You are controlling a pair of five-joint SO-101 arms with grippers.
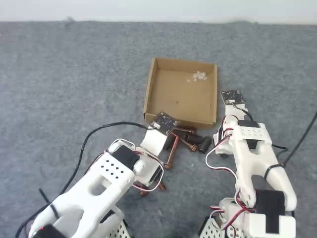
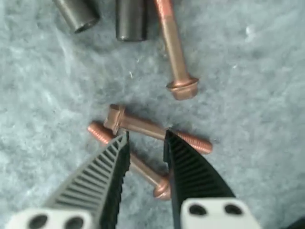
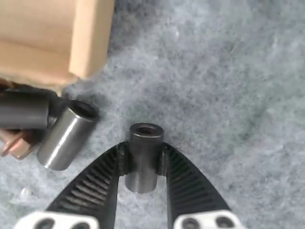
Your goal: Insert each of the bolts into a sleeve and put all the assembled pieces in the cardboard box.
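Observation:
My left gripper [image 2: 146,138] is open and hovers low over two crossed copper bolts [image 2: 152,130], its fingertips on either side of them. A third copper bolt [image 2: 172,47] lies farther out, beside two dark sleeves [image 2: 130,19]. My right gripper [image 3: 143,160] is shut on a dark sleeve [image 3: 145,143] that lies on its side on the carpet. A grey sleeve [image 3: 66,137] and another dark sleeve [image 3: 24,109] lie close by, near a corner of the cardboard box [image 3: 71,38]. From above, the box [image 1: 148,94] sits just behind the pile of bolts [image 1: 172,152] and sleeves [image 1: 205,144].
Grey carpet covers the whole work area. The box floor holds a small white scrap [image 1: 199,76]. Both arms' cables [image 1: 99,130] trail over the carpet near the arm bases. Open carpet lies to the left of and behind the box.

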